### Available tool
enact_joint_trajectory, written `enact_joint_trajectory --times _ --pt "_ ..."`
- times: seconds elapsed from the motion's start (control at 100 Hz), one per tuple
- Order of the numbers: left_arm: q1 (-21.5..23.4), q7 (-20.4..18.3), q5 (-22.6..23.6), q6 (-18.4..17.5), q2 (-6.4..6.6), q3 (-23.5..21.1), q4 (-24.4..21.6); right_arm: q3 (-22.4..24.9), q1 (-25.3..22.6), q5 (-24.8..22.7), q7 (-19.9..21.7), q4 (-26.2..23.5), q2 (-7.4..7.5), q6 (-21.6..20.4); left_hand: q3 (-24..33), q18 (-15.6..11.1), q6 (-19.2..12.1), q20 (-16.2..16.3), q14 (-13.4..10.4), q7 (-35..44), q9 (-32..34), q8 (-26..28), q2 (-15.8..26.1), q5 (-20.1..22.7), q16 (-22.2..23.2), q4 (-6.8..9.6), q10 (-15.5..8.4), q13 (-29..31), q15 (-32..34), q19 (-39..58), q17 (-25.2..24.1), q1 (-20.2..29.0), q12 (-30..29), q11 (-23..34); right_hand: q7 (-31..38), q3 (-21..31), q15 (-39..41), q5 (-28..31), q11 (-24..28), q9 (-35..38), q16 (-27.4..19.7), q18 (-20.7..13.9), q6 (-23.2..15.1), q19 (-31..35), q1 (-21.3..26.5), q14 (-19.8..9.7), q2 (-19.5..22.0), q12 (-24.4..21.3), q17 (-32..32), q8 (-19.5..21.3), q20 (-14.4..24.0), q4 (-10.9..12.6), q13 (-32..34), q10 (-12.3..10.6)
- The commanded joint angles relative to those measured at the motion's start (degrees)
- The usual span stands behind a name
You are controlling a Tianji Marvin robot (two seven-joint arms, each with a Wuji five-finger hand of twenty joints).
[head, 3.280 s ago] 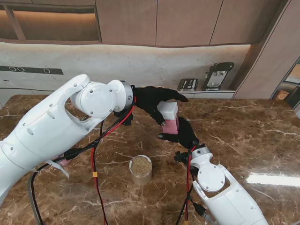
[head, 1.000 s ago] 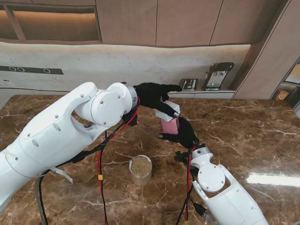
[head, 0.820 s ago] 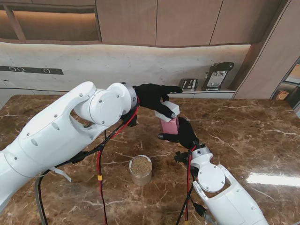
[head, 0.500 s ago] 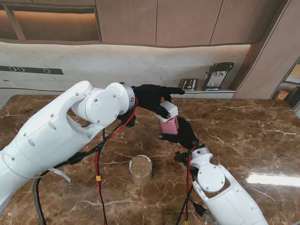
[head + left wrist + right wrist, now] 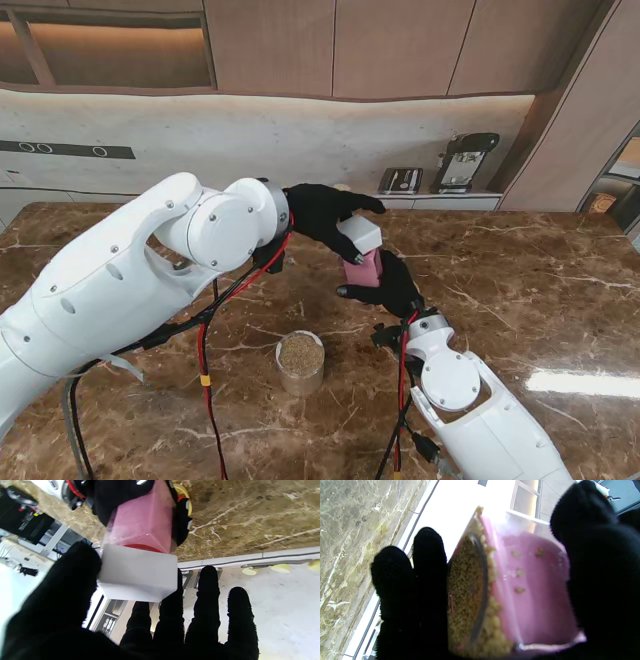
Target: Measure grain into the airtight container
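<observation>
At the far middle of the counter the right hand grips the pink container while the left hand is partly open around its white lid, which, if tilted or snagged, could jerk the container over and spill grain.

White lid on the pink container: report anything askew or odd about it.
The white lid sits tilted on the pink container, not flush. The left hand is partly open around it, while the right hand holds the container. Nothing appears spilled beside the grain cup.
</observation>
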Motion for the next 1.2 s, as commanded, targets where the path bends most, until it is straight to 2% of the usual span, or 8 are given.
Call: enact_joint_trajectory --times 0.0,0.08,0.23,0.34,0.55,0.62,1.05,1.19 --pt "0.10 0.01 -0.29 -0.08 -0.06 -0.37 0.37 0.17 -0.28 0.45 0.57 -0.06 -0.17 0.08 -10.43 2.11 0.14 -0.59 0.26 3.97 -2.07 -2.61 3.28 4.26 -0.64 1.75 -2.70 -1.29 -0.63 0.96 -1.35 -0.45 -0.60 -1.87 9.46 12.06 1.85 6.58 9.97 6.06 -0.64 -4.02 -11.99 -0.62 9.47 -6.80 22.07 1.29 -0.86 0.51 1.18 -0.40 2.18 -5.87" --pt "0.02 -1.03 -2.72 -0.15 0.18 -0.98 0.65 0.27 -0.35 0.49 0.55 -0.10 -0.17 0.08 -22.77 2.78 1.45 -1.64 -0.06 7.04 -4.23 -3.69 5.01 7.85 -2.40 2.62 -2.82 -4.04 -3.17 -2.08 -3.26 0.04 -1.84 -5.02 9.43 12.05 1.85 6.55 9.98 6.08 -0.64 -4.00 -12.09 -0.62 9.44 -6.79 22.08 1.29 -0.86 0.49 1.18 -0.41 2.18 -5.95" --pt "-1.41 -4.89 -4.57 -0.70 1.14 -1.01 0.79 0.34 -0.31 0.62 0.45 -0.06 -0.21 0.12 -23.27 2.72 -1.54 -2.56 -1.30 4.87 -9.74 -4.80 0.63 0.98 -4.25 3.51 -3.83 -7.59 -6.49 -5.89 -5.20 5.71 -3.54 -8.20 9.44 12.05 1.85 6.57 9.96 6.04 -0.64 -4.00 -12.05 -0.61 9.44 -6.79 22.10 1.28 -0.86 0.50 1.18 -0.41 2.18 -5.90" --pt "-2.18 -6.95 -5.40 -1.74 1.64 -1.12 0.80 0.26 -0.27 0.63 0.57 -0.04 -0.19 0.14 6.78 2.52 -3.97 -1.55 -1.86 4.78 -11.55 -3.61 -3.76 -1.94 -5.03 3.52 -4.30 -8.65 -8.05 -9.03 -5.60 0.36 -4.27 -8.93 9.42 12.05 1.85 6.54 9.95 6.01 -0.65 -3.99 -12.09 -0.60 9.41 -6.79 22.10 1.29 -0.87 0.49 1.19 -0.41 2.18 -5.84" --pt "-2.77 -9.20 -7.29 -1.79 2.22 -1.39 0.67 0.20 -0.30 0.65 0.67 -0.12 -0.17 0.22 24.52 3.10 -4.16 -1.68 -1.93 3.88 -14.35 -1.54 -0.26 -2.85 -6.01 6.95 -3.85 -10.71 -10.02 -12.43 -6.59 -0.77 -5.10 -11.12 9.41 12.08 1.85 6.53 9.98 6.04 -0.65 -3.99 -12.05 -0.60 9.44 -6.77 22.11 1.29 -0.87 0.49 1.18 -0.40 2.16 -5.90" --pt "-2.57 -8.80 -6.59 -1.42 2.16 -1.19 0.44 0.16 -0.29 0.64 0.70 -0.13 -0.16 0.22 30.85 3.15 -4.96 -0.74 -1.75 6.05 -13.27 1.45 -0.76 -2.25 -5.34 3.63 -3.82 -9.63 -9.41 -12.15 -5.80 2.23 -4.16 -10.43 9.42 12.08 1.85 6.54 9.97 6.02 -0.65 -3.99 -12.05 -0.60 9.45 -6.77 22.09 1.28 -0.87 0.49 1.18 -0.40 2.16 -5.89" --pt "0.02 3.38 2.59 -3.05 -1.08 0.24 2.57 0.37 -0.69 2.73 1.24 -0.78 -0.22 0.01 10.16 0.84 -4.02 0.54 -0.59 41.29 9.15 19.81 -3.60 14.48 1.58 -6.15 -6.11 6.93 4.60 8.57 4.12 5.74 4.81 5.52 9.45 12.01 1.87 6.59 10.00 6.06 -0.65 -4.11 -12.05 -0.56 9.56 -6.77 22.17 1.27 -0.79 0.52 1.18 -0.40 2.20 -5.89" --pt "-1.08 3.82 1.76 -2.35 -1.47 1.44 3.54 0.57 -0.84 3.19 1.25 -0.90 -0.26 -0.22 0.53 1.06 -7.24 -1.13 -0.28 45.93 11.78 17.70 -2.90 19.10 1.26 -5.31 -6.50 7.96 5.87 9.58 3.59 11.61 5.42 6.46 9.45 11.94 1.89 6.59 10.04 6.13 -0.66 -4.11 -12.03 -0.53 9.59 -6.73 22.17 1.27 -0.78 0.51 1.19 -0.39 2.27 -5.92"
